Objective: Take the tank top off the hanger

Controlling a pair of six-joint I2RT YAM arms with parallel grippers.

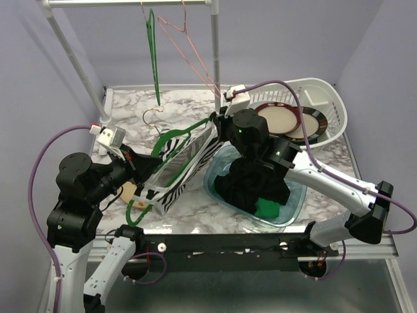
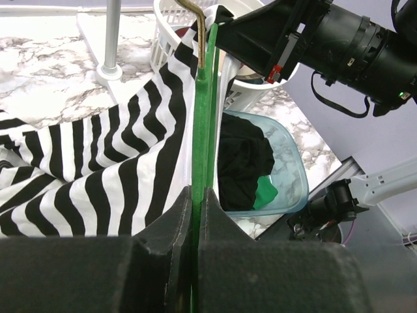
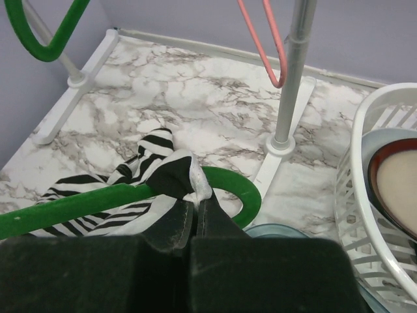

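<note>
We see two arms built from rounded black joint housings. The left arm (image 1: 81, 189) is bulky and dark above, with white links lower down, while the right arm (image 1: 326, 179) runs into a long white link with black end caps. A purple cable (image 1: 36, 176) trails along each. A small white box (image 1: 111, 135) sits by each wrist, probably a camera. A green light (image 1: 242, 130) glows on the right arm's housing, and there is a red tab (image 2: 276, 70) nearby. The fingers (image 2: 163, 248) are matt black and blocky.
</note>
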